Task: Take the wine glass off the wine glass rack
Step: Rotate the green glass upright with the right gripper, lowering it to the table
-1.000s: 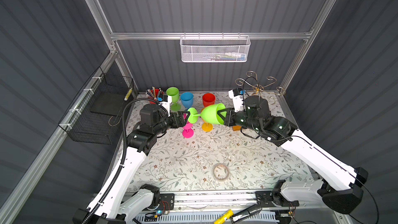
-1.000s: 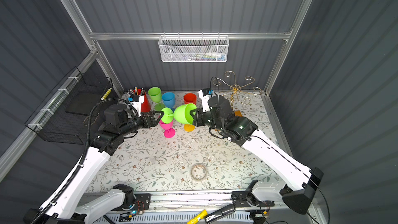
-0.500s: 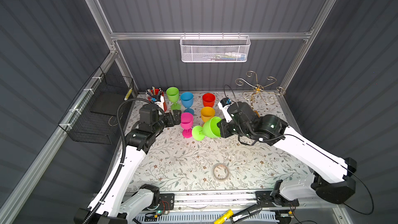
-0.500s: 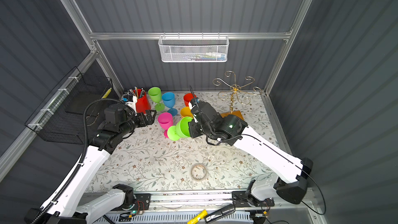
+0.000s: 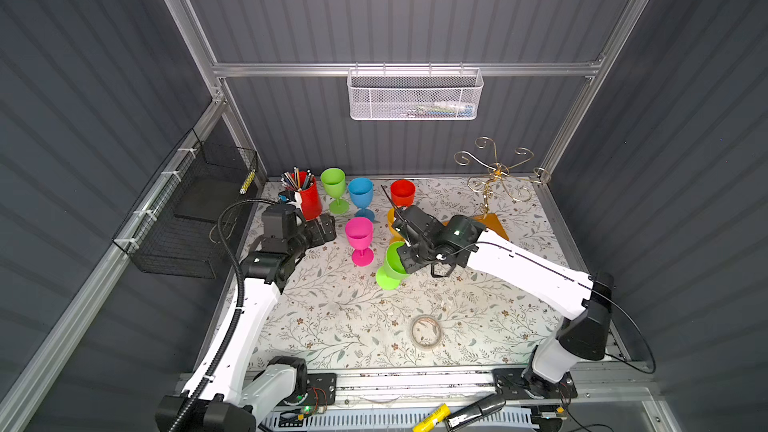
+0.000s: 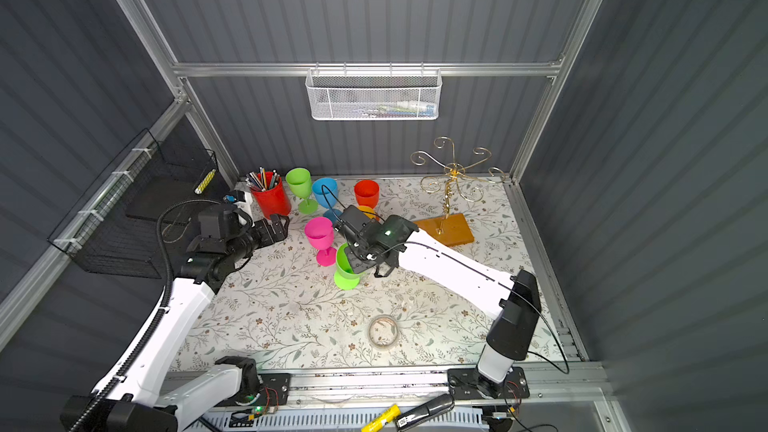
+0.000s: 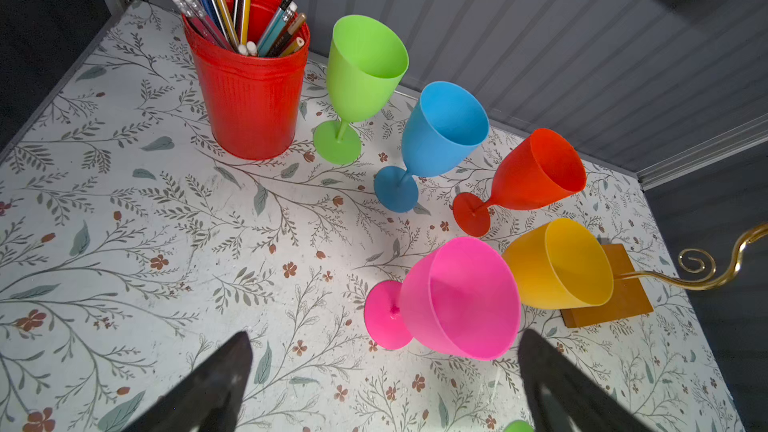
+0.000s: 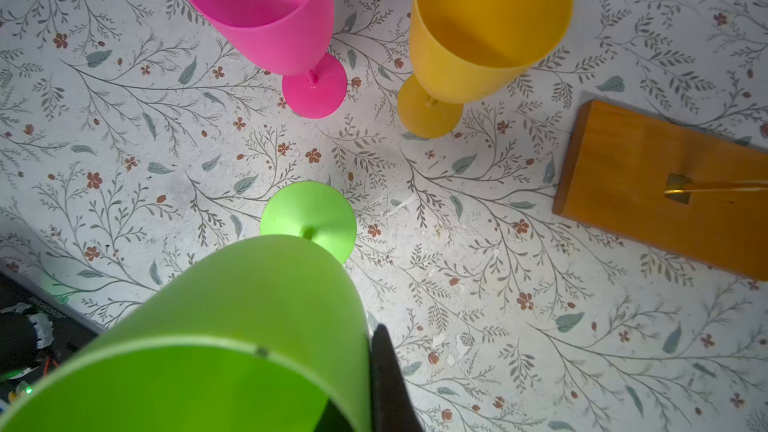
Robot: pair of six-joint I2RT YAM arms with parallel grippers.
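The nearer green wine glass (image 5: 388, 273) is clamped at its rim by the right gripper (image 5: 402, 258). The left gripper (image 5: 328, 227) is spread wide, empty

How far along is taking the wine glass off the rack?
Done: the gold wire wine glass rack on its wooden base has bare arms. In hand: the right gripper is shut on the rim of a lime-green plastic wine glass, its foot at or just above the floral tabletop. Remaining: setting it down and letting go.
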